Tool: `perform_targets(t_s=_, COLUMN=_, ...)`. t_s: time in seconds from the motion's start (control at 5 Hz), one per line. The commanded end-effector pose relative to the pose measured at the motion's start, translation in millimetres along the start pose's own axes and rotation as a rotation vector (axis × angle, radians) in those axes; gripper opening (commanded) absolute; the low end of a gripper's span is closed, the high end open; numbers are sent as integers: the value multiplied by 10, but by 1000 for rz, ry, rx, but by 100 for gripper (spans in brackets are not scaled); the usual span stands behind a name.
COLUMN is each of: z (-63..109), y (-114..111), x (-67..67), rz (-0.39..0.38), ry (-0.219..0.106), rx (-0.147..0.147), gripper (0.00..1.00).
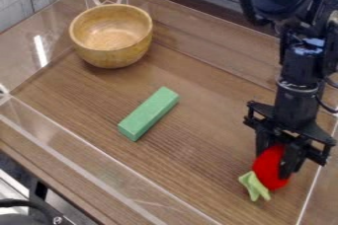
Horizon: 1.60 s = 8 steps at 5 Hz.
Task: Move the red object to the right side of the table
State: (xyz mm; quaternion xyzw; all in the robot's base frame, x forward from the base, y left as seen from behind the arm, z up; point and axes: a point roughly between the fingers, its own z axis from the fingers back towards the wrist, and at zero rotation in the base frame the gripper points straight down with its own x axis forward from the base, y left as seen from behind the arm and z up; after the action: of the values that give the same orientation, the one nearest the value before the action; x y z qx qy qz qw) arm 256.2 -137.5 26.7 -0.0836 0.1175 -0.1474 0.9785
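Note:
The red object (pixel 274 167), a small rounded red toy fruit with a light green leafy end (pixel 254 186), is at the right side of the table (pixel 199 160), low over the wood near the front right corner. My gripper (pixel 280 160) points steeply down and is shut on it, the black fingers clasping its upper part. The leafy end sticks out below and to the left. Whether the fruit touches the tabletop I cannot tell.
A flat green rectangular block (pixel 148 113) lies near the table's middle. A wooden bowl (pixel 113 35) stands at the back left. Low clear acrylic walls (pixel 314 194) border the table, and the right wall is close beside the gripper.

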Motion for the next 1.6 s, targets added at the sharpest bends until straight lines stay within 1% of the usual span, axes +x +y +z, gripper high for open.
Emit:
perform_targets(t_s=0.0, z=33, y=-48, x=63, rz=-16, ry=-30, rx=0, gripper=0)
perform_targets(t_s=0.4, z=-44, y=-49, x=89, rz=-15, ry=-17, rx=1, gripper=0)
perform_targets(t_s=1.4, z=-62, y=-89, x=110, rz=-13, ry=17, rx=6, gripper=0)
